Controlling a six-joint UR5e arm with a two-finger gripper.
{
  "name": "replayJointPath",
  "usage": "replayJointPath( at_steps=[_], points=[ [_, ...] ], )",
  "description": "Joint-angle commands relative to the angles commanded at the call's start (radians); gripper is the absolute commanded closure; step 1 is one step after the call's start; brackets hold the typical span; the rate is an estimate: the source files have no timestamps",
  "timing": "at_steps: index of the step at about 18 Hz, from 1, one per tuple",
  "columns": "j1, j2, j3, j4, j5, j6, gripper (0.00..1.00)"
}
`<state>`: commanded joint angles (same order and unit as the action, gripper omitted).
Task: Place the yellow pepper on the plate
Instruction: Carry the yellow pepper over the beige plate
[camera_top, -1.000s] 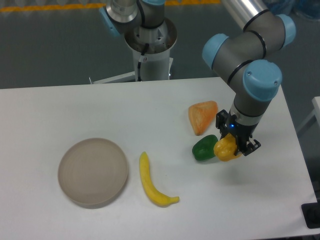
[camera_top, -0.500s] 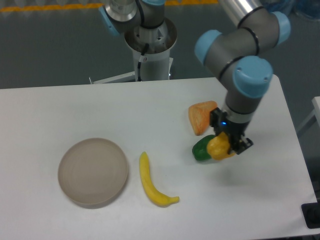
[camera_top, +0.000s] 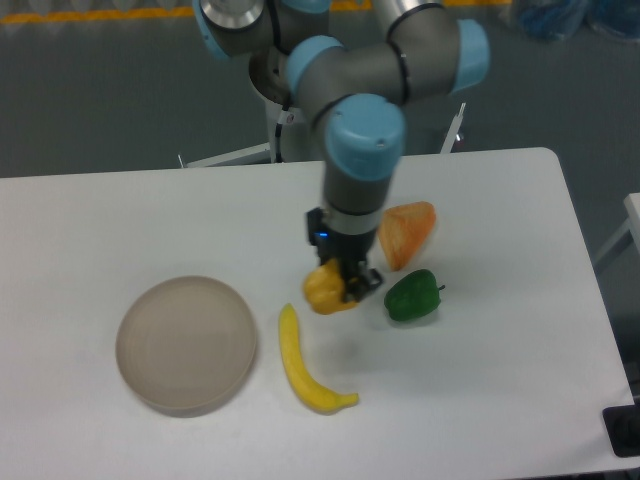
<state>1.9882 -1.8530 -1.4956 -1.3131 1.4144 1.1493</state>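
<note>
Gripping the small, lumpy yellow-orange pepper (camera_top: 322, 289), the black two-finger gripper (camera_top: 340, 285) has its jaws closed on the fruit's right side and holds it lifted off the white worktop (camera_top: 90, 220), judging by the faint shadow beneath it. That puts the task at about its middle: the pick is done, the carry is under way, and the placing and release are left. The pepper hangs near the middle of the worktop, just above the far tip of the long curved yellow banana (camera_top: 305, 365), which lies toward the near edge. The round, shallow beige-grey plate (camera_top: 186, 344) sits well apart to the left, toward the near left corner, with nothing on it. Just to the right of the gripper lies the glossy green pepper (camera_top: 411, 297), apart from the fingers, and a little farther back the orange wedge-shaped piece (camera_top: 404, 234). Above them the grey arm with pale blue joint caps (camera_top: 362, 130) drops its wrist almost straight down onto the pepper, its upper links folding back toward the base beyond the worktop's far edge.
</note>
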Motion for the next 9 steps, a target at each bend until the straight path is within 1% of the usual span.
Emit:
replayJointPath(
  at_steps=[3, 4, 5, 6, 7, 9],
  points=[
    [-0.055, -0.023, -0.002, 0.002, -0.003, -0.080, 0.75],
    [-0.066, -0.040, -0.002, 0.003, -0.003, -0.107, 0.75],
    [-0.092, -0.057, -0.002, 0.006, -0.002, -0.126, 0.75],
    [-0.098, -0.067, -0.002, 0.012, -0.002, -0.126, 0.75],
    [-0.101, -0.078, -0.002, 0.032, -0.002, -0.129, 0.74],
    [-0.141, -0.112, 0.000, 0.102, -0.002, -0.195, 0.73]
  ],
)
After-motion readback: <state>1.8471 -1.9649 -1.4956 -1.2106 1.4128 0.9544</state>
